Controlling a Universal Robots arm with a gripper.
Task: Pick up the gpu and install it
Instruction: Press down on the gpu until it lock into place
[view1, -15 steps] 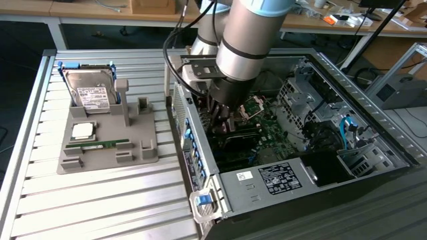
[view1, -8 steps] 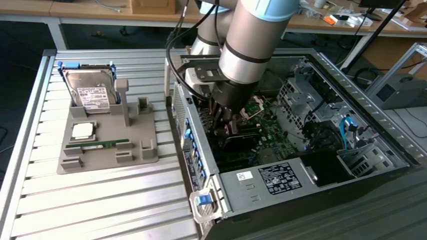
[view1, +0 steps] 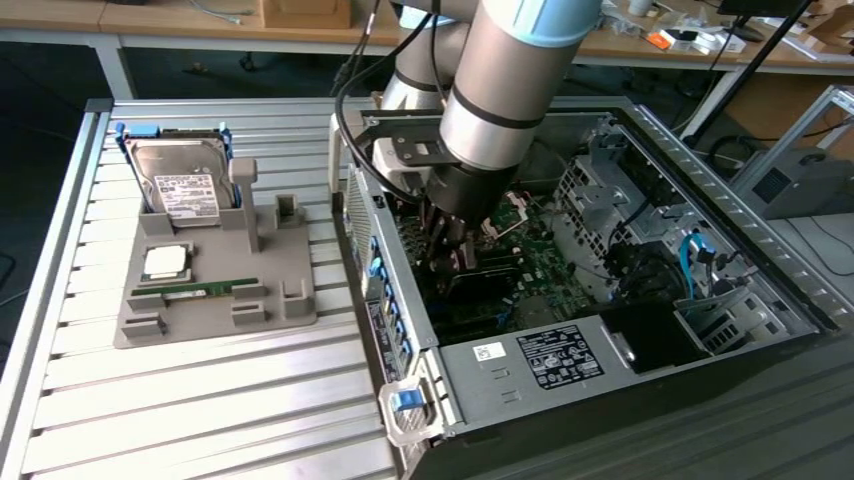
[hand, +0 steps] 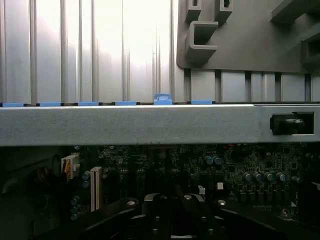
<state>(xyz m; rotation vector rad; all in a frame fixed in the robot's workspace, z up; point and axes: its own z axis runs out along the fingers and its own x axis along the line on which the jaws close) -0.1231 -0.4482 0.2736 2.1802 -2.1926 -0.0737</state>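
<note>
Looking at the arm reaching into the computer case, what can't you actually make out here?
- Whether the hand grips the gpu: exterior view, its tips sink among dark parts in the case.
- The gpu itself: wrist view, dark shapes at the lower edge are cut off.
- Hard drive label text: too small.
- Whether the card is seated in the motherboard: hidden.

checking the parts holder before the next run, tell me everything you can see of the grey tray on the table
The grey tray is a matte, plastic-looking block with raised posts and slots, lying flat on the slatted metal table, on the exterior view's left of the open computer case. A silver hard drive leans in its far end, a square chip lies mid-tray, and a narrow green memory stick sits nearer.
</note>
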